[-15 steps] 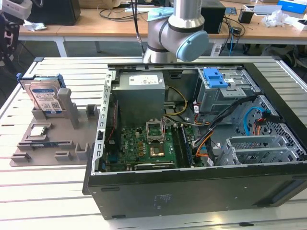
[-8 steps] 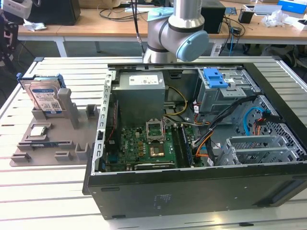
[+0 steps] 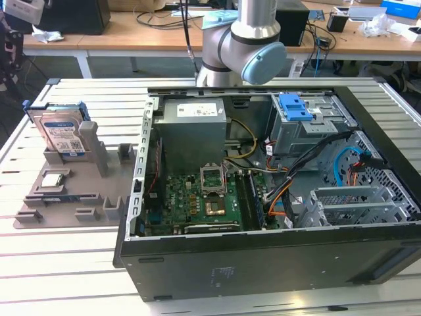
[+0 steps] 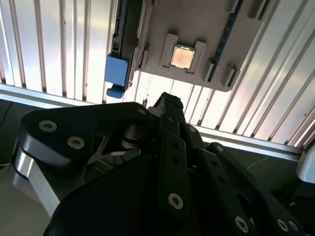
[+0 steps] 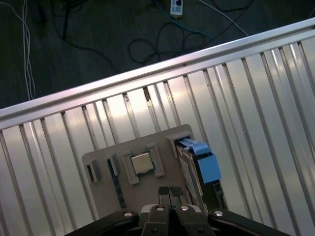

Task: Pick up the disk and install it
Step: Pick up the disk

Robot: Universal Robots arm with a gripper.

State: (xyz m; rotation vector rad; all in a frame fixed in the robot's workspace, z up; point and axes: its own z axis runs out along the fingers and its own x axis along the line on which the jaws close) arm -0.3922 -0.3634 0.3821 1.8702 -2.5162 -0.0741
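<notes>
Gripper [image 5: 170, 190] was pressed together with nothing in it, hanging over the grey holder [image 5: 142, 194]. The disk [image 3: 62, 133] stood upright there on the tabletop [image 3: 59, 263].

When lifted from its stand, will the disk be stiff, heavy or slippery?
Probably stiff and heavy for its size: the disk looks like a metal slab. It stands on edge in the grey holder, so a sideways push might tip it.

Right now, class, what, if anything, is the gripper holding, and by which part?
Nothing is held. The gripper is shut and empty; the disk stands on edge in the grey holder, untouched.
</notes>
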